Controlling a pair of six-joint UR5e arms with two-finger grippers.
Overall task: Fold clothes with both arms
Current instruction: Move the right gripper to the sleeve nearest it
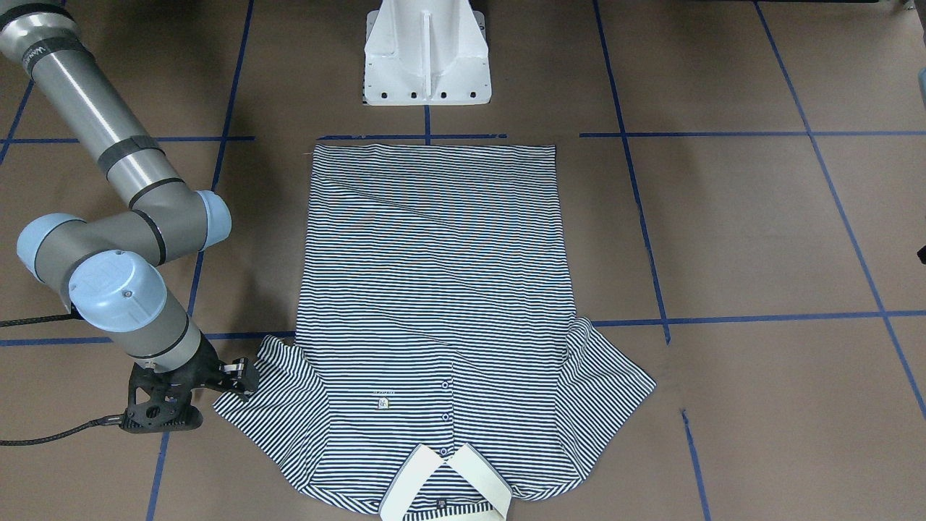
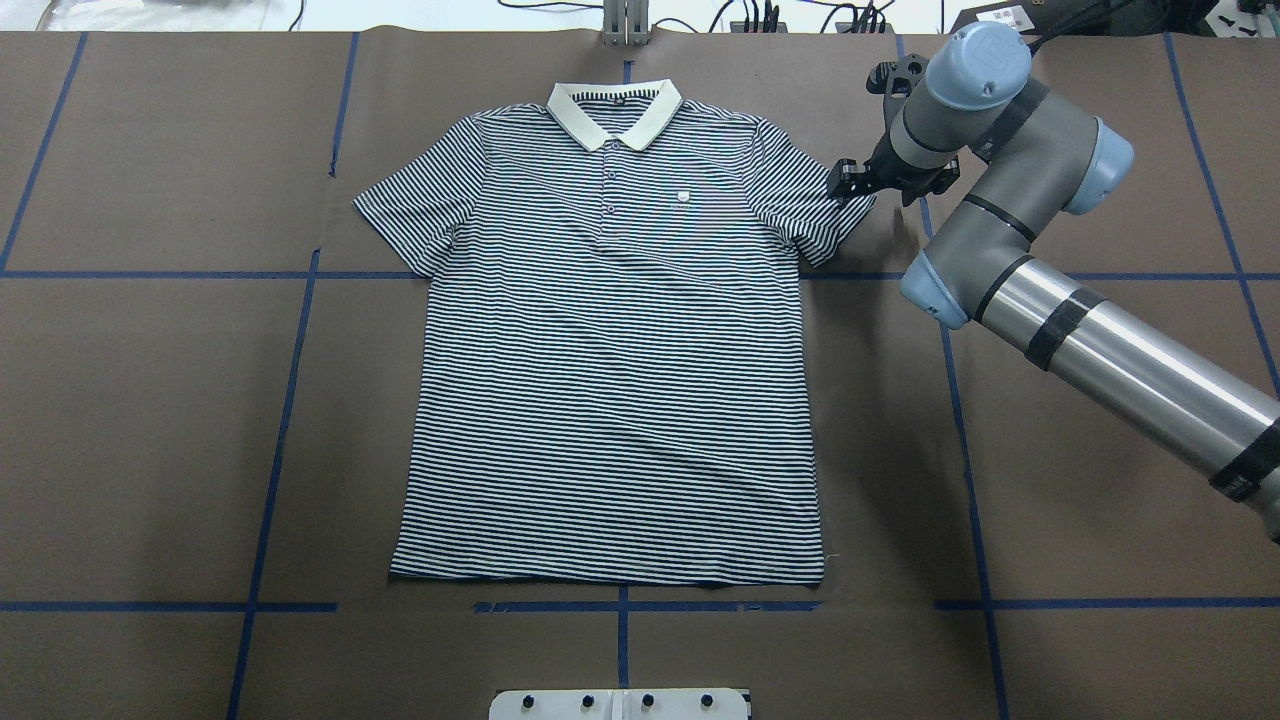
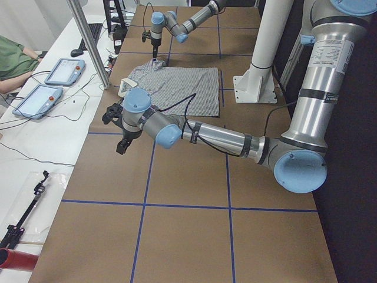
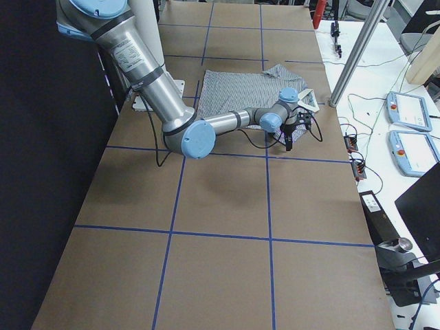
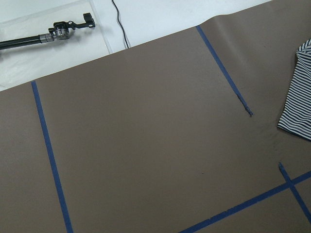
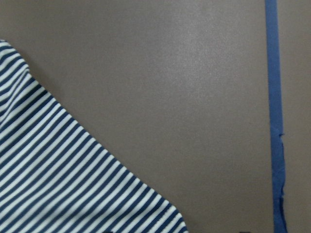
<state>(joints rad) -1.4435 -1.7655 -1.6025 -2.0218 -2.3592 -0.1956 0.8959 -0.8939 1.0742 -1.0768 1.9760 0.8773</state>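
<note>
Now, surface (image 2: 150,400): brown paper ruled off by blue tape lines (image 2: 280,420); the shirt rests on it.
Left arm (image 3: 218,135): the near, large one in your left-end view. It reaches out high above the surface, wrist tipped down over bare paper, well apart from the shirt.
Right arm (image 2: 1100,350): enters from the right of the overhead view with its elbow bent and its wrist pointing down by the shirt's sleeve.
Polo shirt (image 2: 610,400): flat and face up mid-surface, hem toward the white pedestal (image 1: 427,51), collar toward your side, both sleeves spread.
Sleeve on the robot's right (image 2: 815,215): its outer corner lies just under the right jaws.
Right jaws: aimed down at that sleeve corner. They stand wide open, but you cannot tell whether they touch the cloth; the wrist view shows only striped hem and paper.
Left jaws: seen only from the left end, above bare paper; you cannot tell wide from narrow.
Collar (image 2: 580,120): plain cream, lying open.
Chest logo (image 2: 681,196): small, near the button placket.
</note>
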